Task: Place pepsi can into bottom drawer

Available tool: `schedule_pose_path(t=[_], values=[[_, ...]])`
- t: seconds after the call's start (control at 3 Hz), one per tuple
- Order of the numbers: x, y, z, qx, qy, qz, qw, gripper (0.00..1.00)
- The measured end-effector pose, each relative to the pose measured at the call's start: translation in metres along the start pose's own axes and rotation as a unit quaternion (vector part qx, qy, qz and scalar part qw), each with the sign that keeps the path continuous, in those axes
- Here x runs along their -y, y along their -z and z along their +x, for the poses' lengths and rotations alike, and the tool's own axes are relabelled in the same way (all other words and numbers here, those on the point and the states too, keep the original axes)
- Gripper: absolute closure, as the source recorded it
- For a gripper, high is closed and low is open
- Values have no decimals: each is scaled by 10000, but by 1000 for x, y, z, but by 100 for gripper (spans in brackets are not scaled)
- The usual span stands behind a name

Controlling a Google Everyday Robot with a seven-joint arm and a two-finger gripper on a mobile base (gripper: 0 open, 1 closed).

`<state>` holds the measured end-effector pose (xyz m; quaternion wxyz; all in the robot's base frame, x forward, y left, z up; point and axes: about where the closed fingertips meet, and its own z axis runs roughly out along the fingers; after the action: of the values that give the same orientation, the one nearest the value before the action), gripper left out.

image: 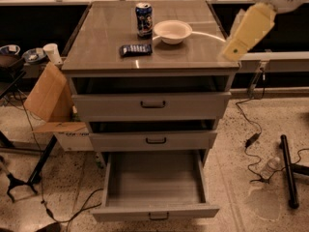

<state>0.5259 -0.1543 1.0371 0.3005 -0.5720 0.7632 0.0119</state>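
The pepsi can (144,19) stands upright at the back of the grey cabinet top (193,52), left of a white bowl (172,31). The bottom drawer (154,180) is pulled out, and nothing shows on its grey floor. My gripper (232,49) hangs at the upper right, over the cabinet top's right edge. It sits well right of the can and holds nothing that I can see.
A flat dark-blue snack packet (135,49) lies in front of the can. The two upper drawers (152,104) stand slightly ajar. A cardboard box (46,93) leans at the cabinet's left. Cables (251,139) and a black bar (287,170) lie on the floor to the right.
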Motion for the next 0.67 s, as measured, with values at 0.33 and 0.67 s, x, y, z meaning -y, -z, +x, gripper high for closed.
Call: schedule_pose_path(t=[0.33,0.67], values=[[31,-17,-64,719,-147,-70,9973,0],[31,-17,-64,718,-147,-70,9973,0]])
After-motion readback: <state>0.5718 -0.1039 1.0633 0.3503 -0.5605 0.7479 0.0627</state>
